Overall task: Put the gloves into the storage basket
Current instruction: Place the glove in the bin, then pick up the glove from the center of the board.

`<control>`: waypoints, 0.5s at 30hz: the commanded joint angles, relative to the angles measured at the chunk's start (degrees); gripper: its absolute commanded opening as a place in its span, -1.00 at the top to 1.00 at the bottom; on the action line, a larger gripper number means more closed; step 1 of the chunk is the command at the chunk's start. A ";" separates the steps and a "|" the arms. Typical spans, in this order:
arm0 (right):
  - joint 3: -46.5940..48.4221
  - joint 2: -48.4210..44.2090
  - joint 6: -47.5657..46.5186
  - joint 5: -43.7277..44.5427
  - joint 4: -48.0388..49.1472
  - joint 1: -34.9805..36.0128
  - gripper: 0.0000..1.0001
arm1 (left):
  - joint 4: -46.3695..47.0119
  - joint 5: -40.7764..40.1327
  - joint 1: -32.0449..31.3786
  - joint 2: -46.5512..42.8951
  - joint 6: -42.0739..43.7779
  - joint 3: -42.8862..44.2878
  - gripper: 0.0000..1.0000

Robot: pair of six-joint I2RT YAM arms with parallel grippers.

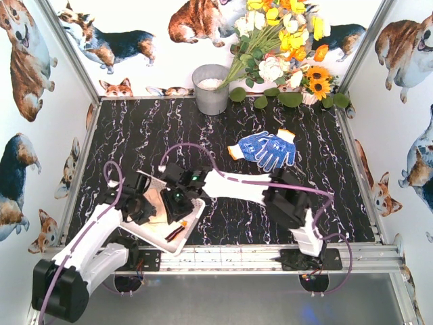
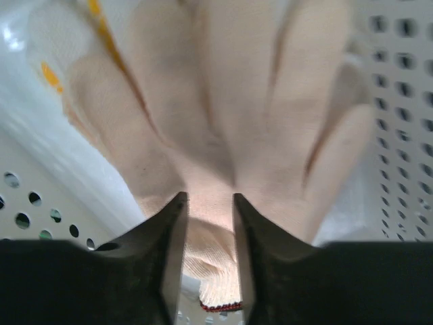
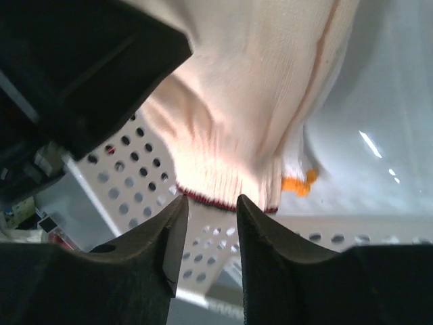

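Both arms reach over the white storage basket (image 1: 184, 238) at the near left of the table. My left gripper (image 2: 210, 198) is opening at the wrist of a cream glove (image 2: 230, 115), whose red-trimmed cuff hangs between the jaws over the perforated basket wall (image 2: 399, 101). My right gripper (image 3: 211, 200) has a narrow gap with nothing in it, its tips just below that glove's cuff (image 3: 237, 135). A white glove with orange dots (image 2: 47, 73) lies in the basket. A pair of blue dotted gloves (image 1: 267, 149) lies on the table at the right of centre.
A grey metal bucket (image 1: 211, 88) stands at the back edge, with a bunch of flowers (image 1: 284, 40) to its right. The table is black marble (image 1: 135, 135), walled on three sides by dog-print panels. The left gripper's body (image 3: 74, 61) is close beside the right one.
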 commanded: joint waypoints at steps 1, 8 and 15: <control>-2.28 -12.71 -2.40 3.01 3.30 -0.56 0.19 | 1.29 -2.77 0.61 -4.47 4.41 6.72 0.34; -11.94 -29.92 -4.20 13.45 -1.57 -7.17 0.06 | 4.00 -8.24 0.61 -5.81 18.77 20.47 -0.46; -21.80 -41.56 -11.04 26.31 -8.72 -24.22 -0.04 | 10.24 -13.99 0.78 2.70 34.11 32.01 -0.87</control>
